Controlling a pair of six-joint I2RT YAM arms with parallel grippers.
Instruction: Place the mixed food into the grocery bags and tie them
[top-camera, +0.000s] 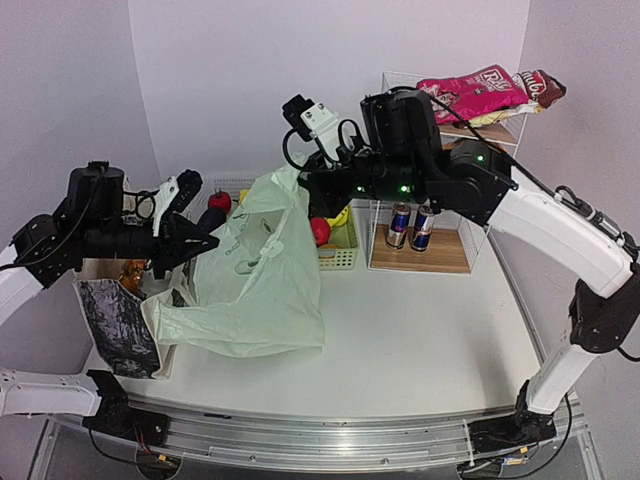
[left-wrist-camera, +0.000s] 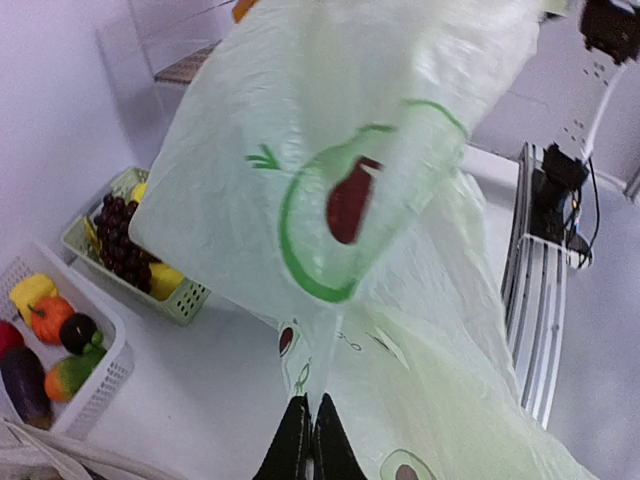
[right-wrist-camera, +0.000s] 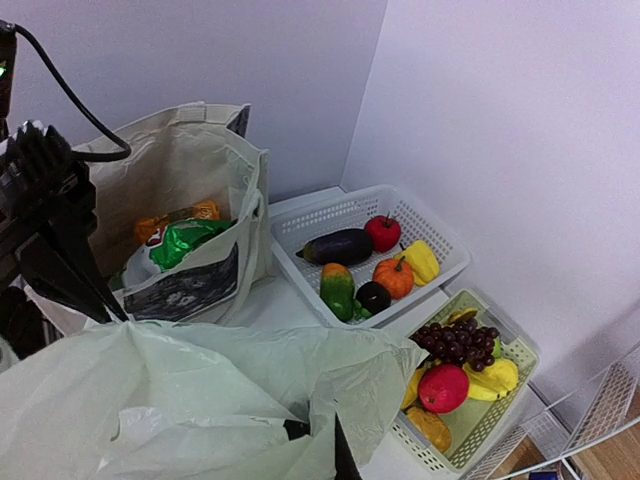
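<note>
The pale-green avocado-print plastic bag (top-camera: 265, 285) hangs from my right gripper above the table. My left gripper (top-camera: 207, 242) is slightly open next to a fold of it, seen in the left wrist view (left-wrist-camera: 308, 440). My right gripper (top-camera: 298, 182) holds the bag's top corner up; in the right wrist view (right-wrist-camera: 320, 445) the bag (right-wrist-camera: 200, 400) covers most of the fingers. The beige canvas tote (top-camera: 115, 320) stands at the left, with a green-white packet (right-wrist-camera: 185, 240) and an orange packet (right-wrist-camera: 165, 222) inside. Grapes (right-wrist-camera: 460, 340), a red apple (right-wrist-camera: 445, 388) and bananas (right-wrist-camera: 495, 378) lie in the green basket (right-wrist-camera: 520, 345).
A white basket (right-wrist-camera: 425, 225) of toy vegetables stands between the tote and the green basket. Two drink cans (top-camera: 411, 226) stand on a wooden shelf at the back right. A pink snack packet (top-camera: 478, 92) lies on top of the wire rack.
</note>
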